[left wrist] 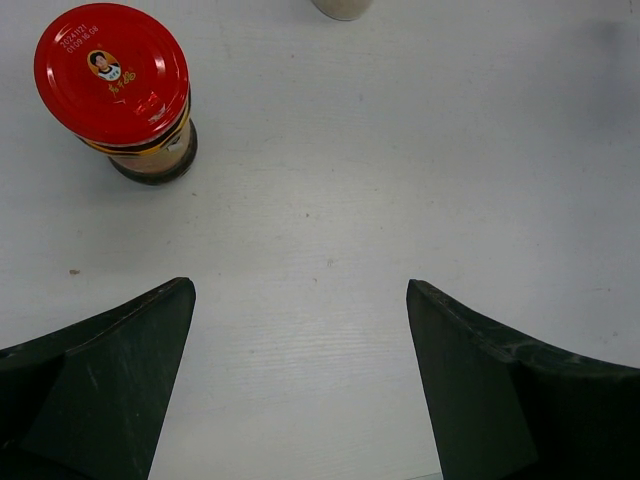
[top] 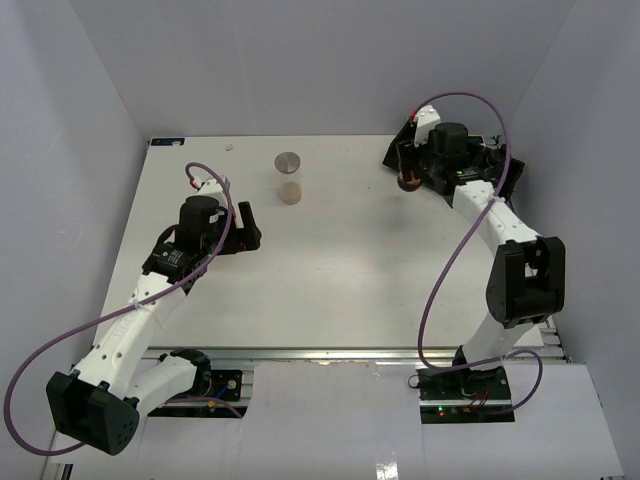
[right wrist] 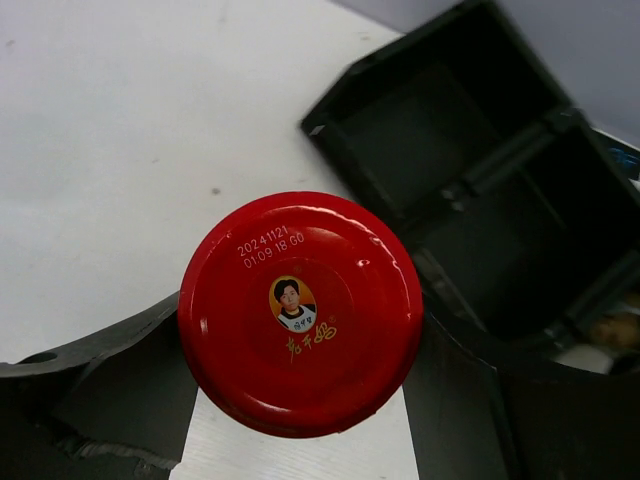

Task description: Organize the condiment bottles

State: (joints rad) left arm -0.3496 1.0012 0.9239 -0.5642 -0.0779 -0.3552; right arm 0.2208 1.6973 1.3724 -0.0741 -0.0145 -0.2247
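Right hand (right wrist: 300, 415) clamps red-capped jar (right wrist: 300, 312), black tray (right wrist: 450, 150) at its 2 o'clock. Left hand (left wrist: 300, 380) wide open, empty, above tabletop (left wrist: 400, 150); second red-capped jar (left wrist: 112, 75) at 11 o'clock.

The top external camera sits high above the near edge, looking down and forward over the whole flat white table (top: 330, 270). The 2 wrist cameras face steeply down from close above it. Right wrist and overhead views share the far-right black plastic compartment tray (right wrist: 420, 120) and the round red-lidded jar (right wrist: 300, 315).
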